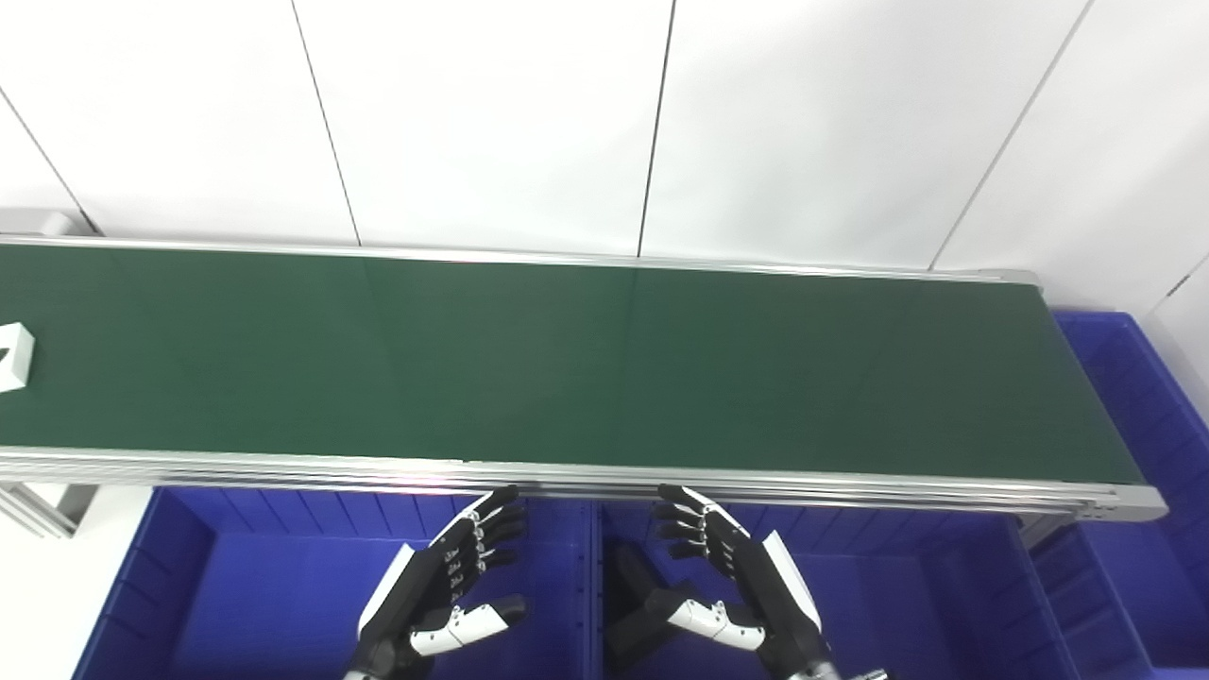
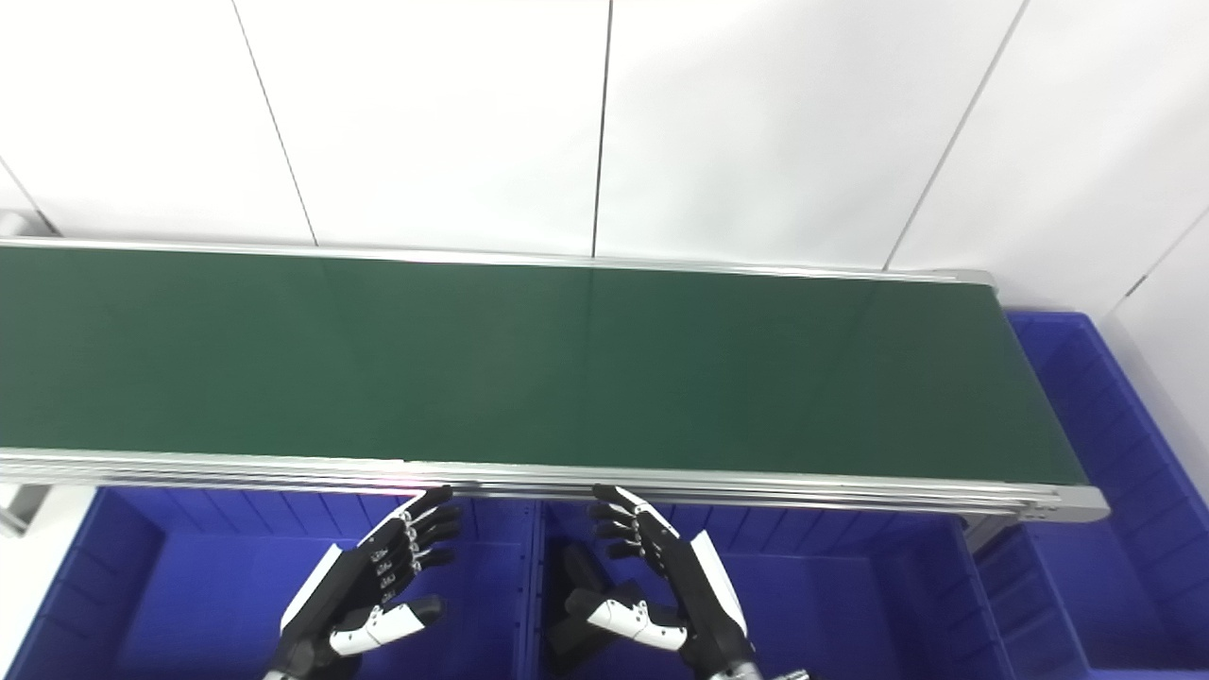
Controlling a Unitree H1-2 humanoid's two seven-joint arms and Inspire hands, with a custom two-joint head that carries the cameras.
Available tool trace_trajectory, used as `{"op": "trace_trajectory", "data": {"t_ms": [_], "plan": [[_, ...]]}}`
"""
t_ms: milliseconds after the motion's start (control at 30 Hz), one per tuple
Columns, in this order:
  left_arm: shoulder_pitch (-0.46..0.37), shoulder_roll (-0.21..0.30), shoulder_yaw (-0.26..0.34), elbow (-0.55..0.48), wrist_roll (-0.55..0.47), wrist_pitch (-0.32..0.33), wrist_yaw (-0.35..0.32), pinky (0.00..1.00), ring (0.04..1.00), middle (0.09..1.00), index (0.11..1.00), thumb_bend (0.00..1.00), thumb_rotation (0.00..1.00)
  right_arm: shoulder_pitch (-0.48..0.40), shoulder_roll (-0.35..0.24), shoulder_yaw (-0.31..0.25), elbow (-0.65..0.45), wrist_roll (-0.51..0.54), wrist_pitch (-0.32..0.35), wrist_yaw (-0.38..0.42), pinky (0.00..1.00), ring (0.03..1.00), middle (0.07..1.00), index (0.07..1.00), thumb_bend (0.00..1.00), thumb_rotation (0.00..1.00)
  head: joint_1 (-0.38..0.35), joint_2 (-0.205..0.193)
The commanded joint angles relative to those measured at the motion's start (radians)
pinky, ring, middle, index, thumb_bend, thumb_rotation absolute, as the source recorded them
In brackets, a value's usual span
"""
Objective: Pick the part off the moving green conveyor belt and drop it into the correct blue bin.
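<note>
Your left hand [image 1: 439,590] and right hand [image 1: 732,576] wait empty, fingers spread, over blue bins [image 1: 283,586]. A white part [image 1: 14,357] enters the belt [image 1: 567,359] far left; reaching late risks missing it.

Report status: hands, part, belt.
Left hand and right hand open over blue bins. White part at belt's far left edge. Nothing in the way.

Both head cameras looked steeply down from the near side across the conveyor belt [image 1: 567,359] toward the far wall. The left eye view reached slightly farther left; otherwise they overlapped.
</note>
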Motion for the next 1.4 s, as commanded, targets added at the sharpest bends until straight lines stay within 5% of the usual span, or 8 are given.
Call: {"op": "trace_trajectory", "data": {"t_ms": [0,1033,1367], "plan": [[-0.007,-0.001,-0.002,-0.027,-0.004,-0.029,0.001,0.82,0.871,0.875,0.902,0.98,0.46,-0.002,0.000,-0.003,-0.028,0.007,-0.018,0.000,0.70,0.764,0.802,0.856,0.80,0.55,0.002,0.001],[-0.006,-0.001,-0.002,-0.019,-0.002,-0.039,0.002,0.82,0.872,0.875,0.902,0.99,0.46,-0.002,-0.001,-0.003,-0.021,0.012,-0.026,0.000,0.70,0.761,0.799,0.859,0.80,0.55,0.008,-0.009],[-0.005,-0.019,-0.007,0.015,0.000,-0.063,0.006,0.82,0.870,0.875,0.895,1.00,0.44,0.001,-0.014,-0.008,-0.002,0.030,-0.055,0.004,0.70,0.761,0.802,0.866,0.78,0.54,0.137,-0.066]]}}
